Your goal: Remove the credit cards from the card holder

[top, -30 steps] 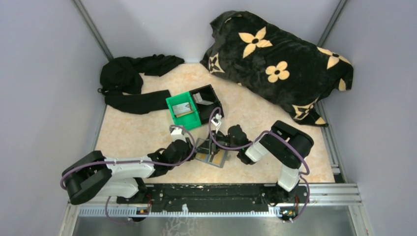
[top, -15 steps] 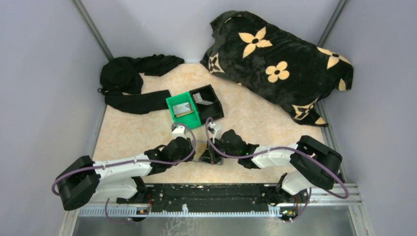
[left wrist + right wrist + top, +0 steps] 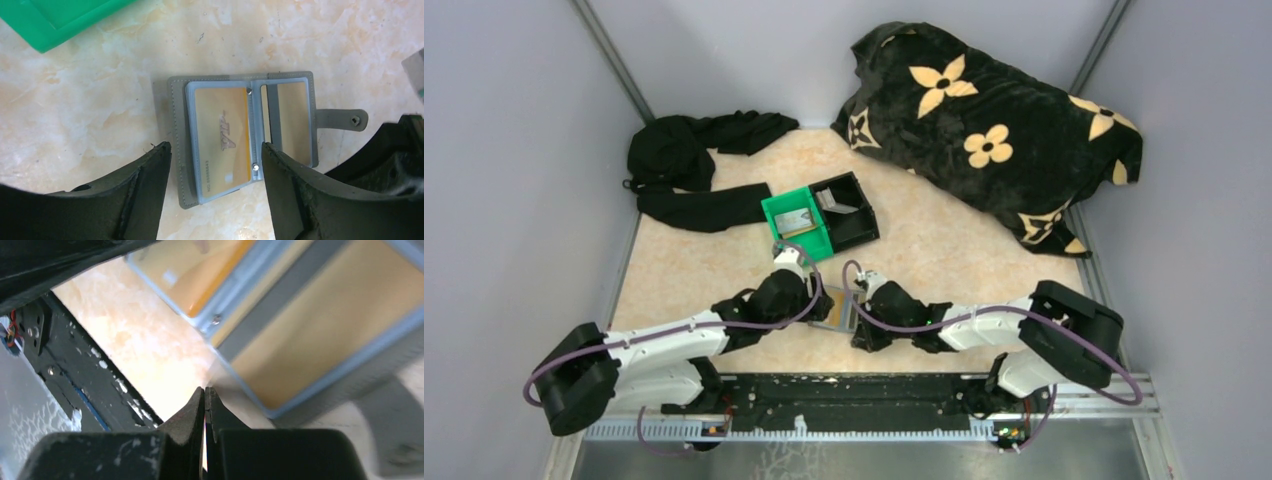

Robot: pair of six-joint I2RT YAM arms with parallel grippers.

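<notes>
Splayed card holder, its gold card framed by released left gripper; right gripper clenched at one corner.

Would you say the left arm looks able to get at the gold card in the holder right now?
Probably yes: the left hand hovers open right above the gold card, the holder lies open, and the shut right hand sits off by the other panel.

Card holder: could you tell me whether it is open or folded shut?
Open: the card holder lies spread flat on the table, both panels up, golden card showing.
</notes>
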